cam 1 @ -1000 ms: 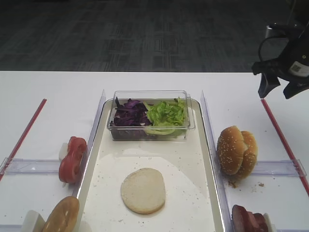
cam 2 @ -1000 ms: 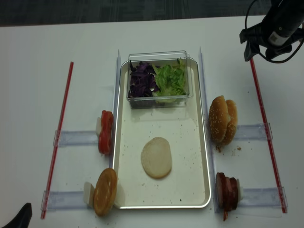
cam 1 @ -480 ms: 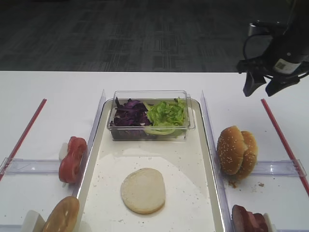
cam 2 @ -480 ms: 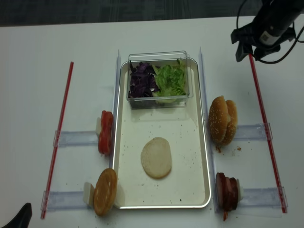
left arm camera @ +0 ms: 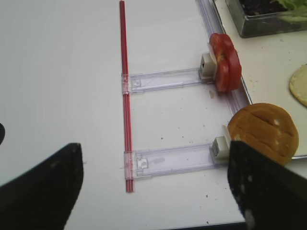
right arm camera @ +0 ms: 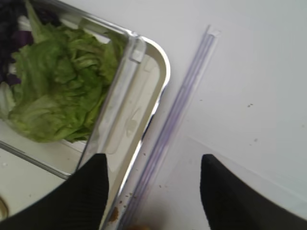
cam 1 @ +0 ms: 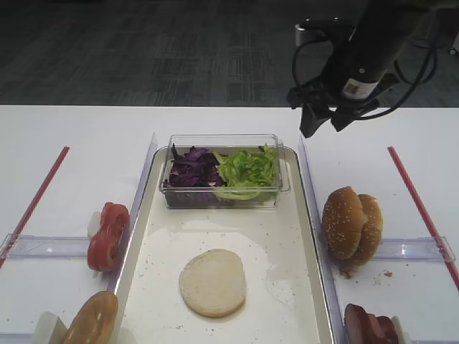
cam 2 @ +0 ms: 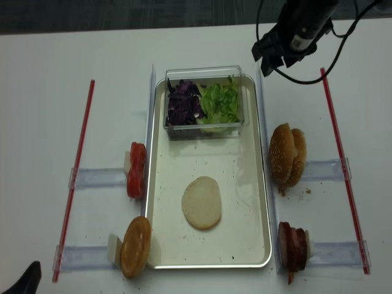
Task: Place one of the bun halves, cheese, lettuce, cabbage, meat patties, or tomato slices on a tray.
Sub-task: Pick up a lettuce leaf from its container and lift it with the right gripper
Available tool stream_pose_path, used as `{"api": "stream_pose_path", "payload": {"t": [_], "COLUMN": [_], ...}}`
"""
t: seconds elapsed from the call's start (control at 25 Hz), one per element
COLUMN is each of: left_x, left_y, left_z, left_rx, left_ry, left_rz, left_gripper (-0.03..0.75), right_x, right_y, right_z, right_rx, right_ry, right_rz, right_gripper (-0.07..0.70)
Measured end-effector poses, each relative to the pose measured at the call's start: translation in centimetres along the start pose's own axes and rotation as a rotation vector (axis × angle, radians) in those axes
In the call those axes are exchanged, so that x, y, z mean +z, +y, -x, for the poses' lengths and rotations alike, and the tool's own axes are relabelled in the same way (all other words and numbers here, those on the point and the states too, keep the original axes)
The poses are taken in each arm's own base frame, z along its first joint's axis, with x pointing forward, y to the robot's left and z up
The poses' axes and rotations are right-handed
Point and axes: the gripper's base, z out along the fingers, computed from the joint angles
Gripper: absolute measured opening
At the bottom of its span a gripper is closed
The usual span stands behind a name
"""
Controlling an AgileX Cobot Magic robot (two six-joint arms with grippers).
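No brand name or readable writing was found anywhere; a small pale label was seen on the right arm's wrist in the high view, its print too small to be made out.

At far left a red strip [cam 2: 76, 177] was seen lying lengthwise on the white table [cam 2: 43, 122]. The left gripper [left arm camera: 153, 191] was seen mainly from its own wrist view, its two dark fingers spread wide apart above the table, nothing between them. Two clear rails [left arm camera: 165, 79] were noted running from the red strip toward the tray. The tomato slices [cam 2: 136, 169] were stacked on edge at the end of the farther rail, just outside the tray's left rim. A golden-brown bun half [cam 2: 136, 246] was noted at the end of the nearer rail.

The tray [cam 2: 245, 177], cream-white with a silvery rim and speckled with crumbs, was seen at centre. A flat pale bun half [cam 2: 201, 203] lay on it. A clear plastic tub [cam 2: 205, 128] stood at the tray's far end, with the cabbage [cam 2: 182, 103] in its left part and the lettuce [cam 2: 219, 101] in its right.

The right gripper [cam 2: 274, 60] was seen above the table just beyond the tray's far right corner, its fingers apart and holding nothing. Sesame bun halves [cam 2: 287, 154] stood on edge right of the tray, and the meat patties [cam 2: 293, 246] nearer the front. A second red strip [cam 2: 343, 159] was noted at far right.

Dark patterned carpet [cam 1: 143, 50] was seen beyond the table.
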Motion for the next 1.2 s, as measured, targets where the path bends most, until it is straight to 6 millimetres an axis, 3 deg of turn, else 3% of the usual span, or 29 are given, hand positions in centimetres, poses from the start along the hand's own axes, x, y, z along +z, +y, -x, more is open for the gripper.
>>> {"api": "stream_pose_path", "payload": {"t": [0.36,0.64,1.2], "left_x": [0.0,0.0,0.0], "left_y": [0.0,0.0,0.0], "left_z": [0.0,0.0,0.0], "left_rx": [0.0,0.0,0.0], "left_ry": [-0.002,-0.002,-0.002], "left_rz": [0.0,0.0,0.0], "left_gripper": [0.565,0.565,0.565], "right_x": [2.6,4.3,4.6], "right_y": [5.7,8.7,9.0], "right_z": [-0.1,-0.5,-0.1], "right_rx": [-0.145,-0.227,-0.259], "right_ry": [0.058,0.085,0.043], "right_rz": [0.036,0.045,0.019], "right_gripper": [0.452,0.452,0.452]}}
